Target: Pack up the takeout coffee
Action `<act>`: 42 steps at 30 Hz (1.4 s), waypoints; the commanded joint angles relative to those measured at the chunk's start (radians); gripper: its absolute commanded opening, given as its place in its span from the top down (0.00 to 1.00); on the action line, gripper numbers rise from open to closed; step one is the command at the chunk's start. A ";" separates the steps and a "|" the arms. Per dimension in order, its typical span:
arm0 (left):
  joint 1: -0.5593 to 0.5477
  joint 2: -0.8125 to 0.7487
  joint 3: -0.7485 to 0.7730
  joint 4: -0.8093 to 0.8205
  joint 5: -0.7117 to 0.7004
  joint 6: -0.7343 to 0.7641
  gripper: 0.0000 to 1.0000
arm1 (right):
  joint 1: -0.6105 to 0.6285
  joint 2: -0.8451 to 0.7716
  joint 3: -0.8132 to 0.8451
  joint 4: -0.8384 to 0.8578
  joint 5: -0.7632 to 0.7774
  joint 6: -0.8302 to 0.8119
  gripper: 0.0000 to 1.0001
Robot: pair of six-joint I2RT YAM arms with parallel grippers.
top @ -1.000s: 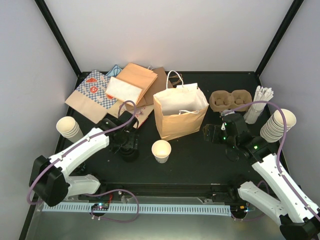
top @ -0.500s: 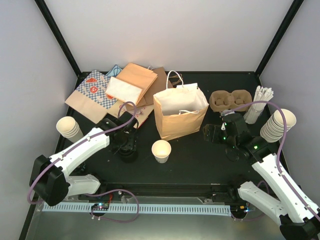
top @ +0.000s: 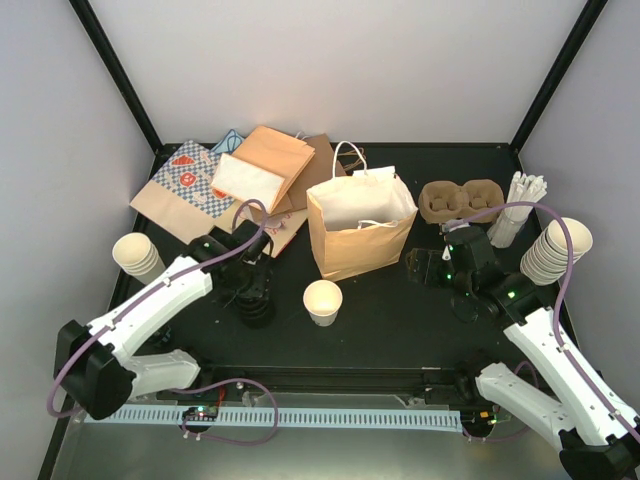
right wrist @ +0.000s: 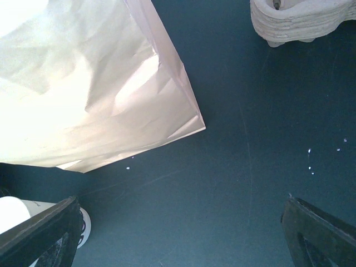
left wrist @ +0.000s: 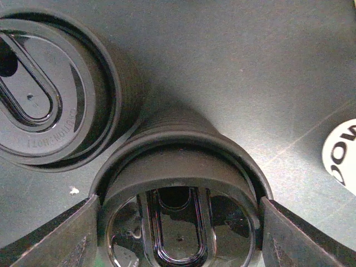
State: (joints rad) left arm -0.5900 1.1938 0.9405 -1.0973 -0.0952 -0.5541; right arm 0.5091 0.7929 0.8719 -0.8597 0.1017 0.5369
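Left end effector (top: 256,306): pointing down at the black worktop (top: 390,325), left of centre, over a stack of round black plastic lids (left wrist: 178,183). In the wrist view its two fingers (left wrist: 50,239) stand wide, one on each side of this stack and right at its rim. Whether they press on it I cannot tell. A second stack of black lids (left wrist: 50,94) sits just beside the first, outside the fingers; whether the two stacks touch is unclear.

Right end effector (top: 418,268): well above the worktop, just right of the upright tan paper bag with cord handles (top: 355,235). Its fingers are spread wide with nothing between them, and in its own view bare worktop shows between them, with the paper cup behind the left finger.

Single cream paper cup (top: 322,301): upright, uncapped, mouth up. It stands near the front face of the bag, between the two arms and to the right of the left end effector.

Brown moulded-pulp two-cup carrier (top: 460,200): at the back right of the worktop, right of the bag and apart from it, beyond the right end effector. In the right wrist view its edge (right wrist: 300,22) shows stacked layers.

Also present:
- A nested stack of lidless cream cups at the left edge (top: 138,255), and another at the right edge (top: 555,250).
- A bundle of white wrapped sticks (top: 522,205) just right of the carrier.
- A pile of flat paper bags (top: 230,180) at the back left.
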 commanded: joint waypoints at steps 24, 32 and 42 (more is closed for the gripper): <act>-0.306 -0.085 0.106 0.220 0.219 -0.034 0.33 | -0.003 -0.004 -0.010 0.023 -0.054 0.002 0.00; -0.438 0.006 0.146 0.291 0.018 0.000 0.32 | -0.003 -0.012 -0.008 0.016 -0.066 -0.005 0.00; -0.472 0.136 0.205 0.257 -0.044 0.028 0.32 | -0.003 -0.007 -0.012 0.021 -0.094 -0.024 0.00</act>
State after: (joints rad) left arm -1.0462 1.2972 1.0943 -0.8444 -0.0891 -0.5507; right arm 0.5091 0.7910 0.8688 -0.8536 0.0242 0.5289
